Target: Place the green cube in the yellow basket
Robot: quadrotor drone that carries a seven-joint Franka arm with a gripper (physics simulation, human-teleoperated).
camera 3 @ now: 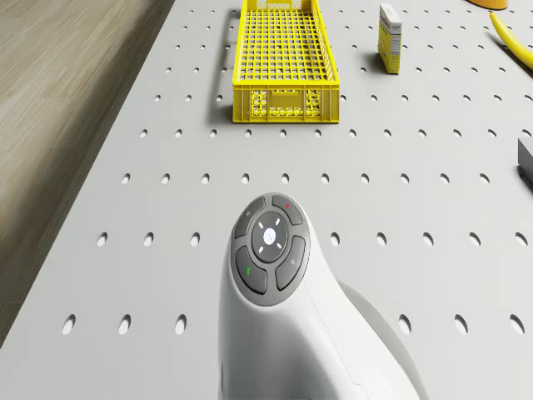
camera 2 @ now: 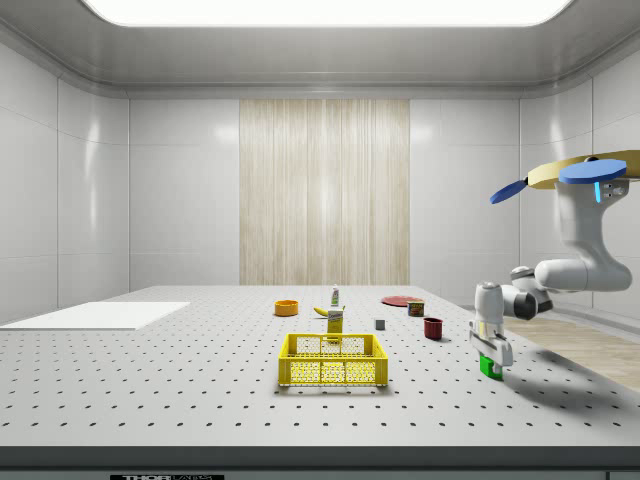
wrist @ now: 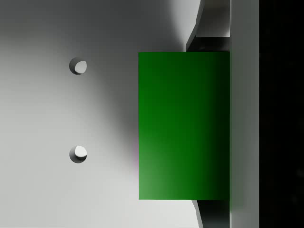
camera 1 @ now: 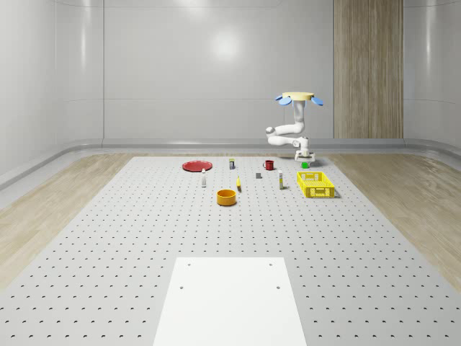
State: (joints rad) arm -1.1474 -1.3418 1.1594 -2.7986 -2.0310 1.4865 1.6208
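The green cube (camera 1: 305,165) (camera 2: 490,366) sits low at the table surface, just beyond the far end of the yellow basket (camera 1: 317,192) (camera 2: 333,373) (camera 3: 286,100). My gripper (camera 1: 305,159) (camera 2: 491,356) points down over the cube. In the wrist view the cube (wrist: 184,126) lies between my two fingers (wrist: 209,40), which press against its opposite faces. I cannot tell whether the cube touches the table. The drone (camera 1: 297,97) (camera 2: 585,172) hovers above and behind the cube, with the arm (camera 3: 268,242) bent down to it.
A red mug (camera 1: 269,164) (camera 2: 433,327) stands close to the cube. An orange bowl (camera 1: 227,197), a banana (camera 1: 238,184), a red plate (camera 1: 196,166), a yellow box (camera 3: 390,37) and several small items lie mid-table. A white panel (camera 1: 230,299) covers the near end.
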